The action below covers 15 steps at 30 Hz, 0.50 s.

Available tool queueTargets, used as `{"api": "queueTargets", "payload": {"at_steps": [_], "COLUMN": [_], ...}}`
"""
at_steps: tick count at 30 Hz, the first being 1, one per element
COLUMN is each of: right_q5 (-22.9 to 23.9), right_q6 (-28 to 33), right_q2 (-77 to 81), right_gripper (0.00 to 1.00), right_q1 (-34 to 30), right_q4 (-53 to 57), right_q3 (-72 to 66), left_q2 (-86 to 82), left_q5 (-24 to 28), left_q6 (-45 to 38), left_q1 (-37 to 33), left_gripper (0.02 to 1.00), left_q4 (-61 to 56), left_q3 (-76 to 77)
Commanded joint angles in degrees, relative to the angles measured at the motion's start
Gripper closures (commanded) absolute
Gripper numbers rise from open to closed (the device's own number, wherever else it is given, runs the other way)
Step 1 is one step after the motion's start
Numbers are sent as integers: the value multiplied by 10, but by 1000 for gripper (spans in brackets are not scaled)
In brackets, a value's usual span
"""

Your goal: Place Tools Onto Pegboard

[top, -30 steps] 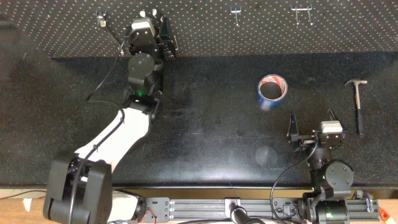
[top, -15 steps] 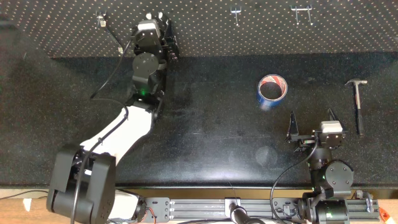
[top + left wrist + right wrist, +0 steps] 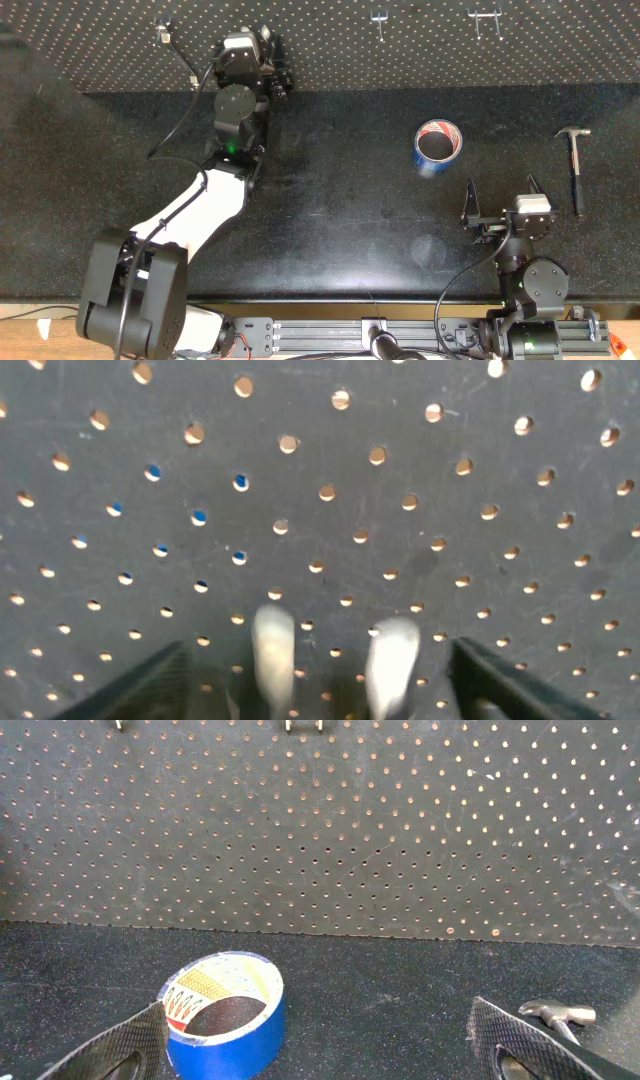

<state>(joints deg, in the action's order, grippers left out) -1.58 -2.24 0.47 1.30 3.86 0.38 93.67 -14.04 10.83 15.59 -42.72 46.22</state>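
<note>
1. The steel-headed hammer with a black handle (image 3: 576, 175) lies on the black table (image 3: 340, 210). Its long axis points at the dark perforated pegboard (image 3: 420, 50), head nearest.
2. The right tool (image 3: 499, 205), wide open, hovers near it.
3. The left tool (image 3: 318, 660), wide open, faces the pegboard.

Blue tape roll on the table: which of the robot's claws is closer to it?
Right. The right gripper hangs close by the tape roll, on the arm-base side and slightly right; the left gripper is up at the pegboard, far to the tape's left.
</note>
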Motion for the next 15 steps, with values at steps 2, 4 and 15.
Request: {"api": "queueTargets", "payload": {"at_steps": [2, 4, 15], "right_q5": [-5, -5, -5], "right_q6": [6, 6, 6], "right_q2": [-4, -4, -4], "right_gripper": [25, 25, 25], "right_q1": [2, 2, 2], "right_q4": [3, 3, 3], "right_q3": [-1, -1, -1], "left_q2": [4, 0, -257], "left_q5": [4, 4, 48], "left_q6": [-4, -4, -2], "left_q1": [2, 2, -36], "left_gripper": [23, 23, 23], "left_q4": [-3, 6, 181], "left_q3": [4, 4, -134]}}
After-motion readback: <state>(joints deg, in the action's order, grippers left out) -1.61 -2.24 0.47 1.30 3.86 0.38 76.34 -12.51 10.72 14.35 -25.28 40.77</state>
